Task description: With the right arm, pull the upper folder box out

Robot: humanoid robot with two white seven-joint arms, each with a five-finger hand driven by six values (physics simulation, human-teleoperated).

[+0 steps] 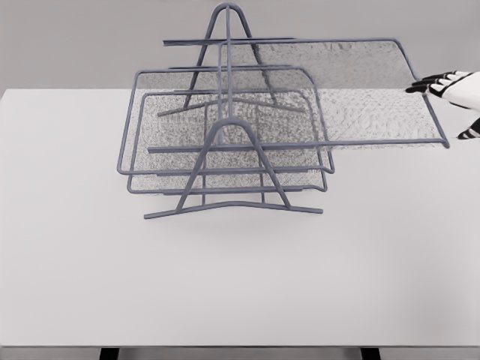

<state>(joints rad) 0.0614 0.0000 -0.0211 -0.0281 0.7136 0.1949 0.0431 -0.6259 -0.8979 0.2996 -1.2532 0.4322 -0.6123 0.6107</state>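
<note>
Upper folder box: grey wire-frame mesh tray, level, slid far out of the rack toward 3 o'clock, only its left end inside the frame. Lower trays sit seated in the rack, centred on the white bench.

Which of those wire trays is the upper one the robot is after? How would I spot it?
On the white table stands a grey-blue wire rack with A-shaped ends. Its top level holds the upper mesh tray, close to the white robot right hand with black fingertips at the picture's right edge. Unlike the two lower trays, it sticks far out to the right.
</note>
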